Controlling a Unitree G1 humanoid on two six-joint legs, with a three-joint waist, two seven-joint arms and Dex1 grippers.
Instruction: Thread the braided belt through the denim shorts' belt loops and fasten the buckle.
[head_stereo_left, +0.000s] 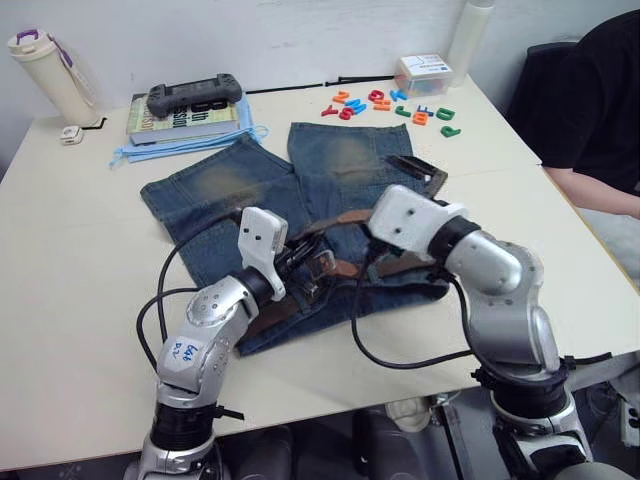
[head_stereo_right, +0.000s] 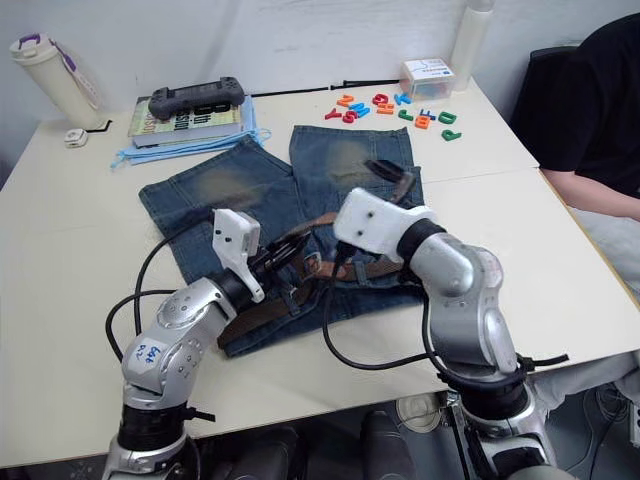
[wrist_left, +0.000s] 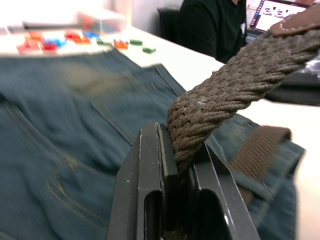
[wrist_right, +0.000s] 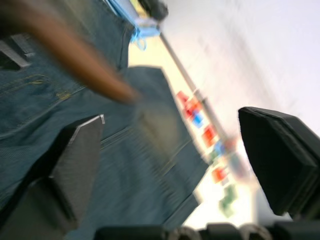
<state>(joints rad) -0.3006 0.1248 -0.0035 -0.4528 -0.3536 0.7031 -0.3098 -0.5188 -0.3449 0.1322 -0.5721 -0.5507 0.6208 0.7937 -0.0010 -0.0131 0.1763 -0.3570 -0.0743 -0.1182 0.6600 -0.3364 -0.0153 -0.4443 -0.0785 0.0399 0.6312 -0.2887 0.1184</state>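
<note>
Braided belt (wrist_left: 235, 85) is being pinched by left gripper (wrist_left: 175, 175); right gripper (wrist_right: 170, 150) is being held wide — strap risks slipping from this narrow grip

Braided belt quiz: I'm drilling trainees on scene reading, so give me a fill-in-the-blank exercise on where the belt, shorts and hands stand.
1. The left hand is shut on the braided ____.
2. The right hand's fingers stand ____, holding nothing.
3. The denim shorts lie flat on the ____.
4. The plastic letters lie beyond the shorts, on the robot's ____ side.

Missing words: belt; open; table; right.
</note>
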